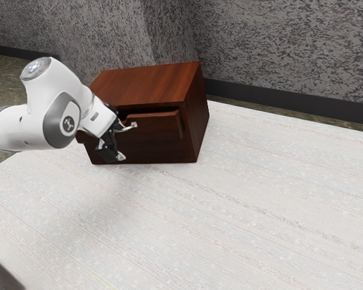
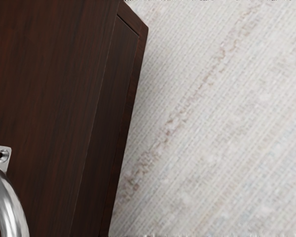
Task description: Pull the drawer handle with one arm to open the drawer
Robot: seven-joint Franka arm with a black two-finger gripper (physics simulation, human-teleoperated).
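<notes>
Curved silver handle on dark reddish-brown wooden drawer, partly out.

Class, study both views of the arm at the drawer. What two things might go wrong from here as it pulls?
1. The gripper is at the metal handle, with the arm coming in from the side; a skewed pull may let it slip off.
2. Nothing visible anchors the cabinet to the table, so pulling might drag the whole cabinet instead of sliding the drawer out.
</notes>
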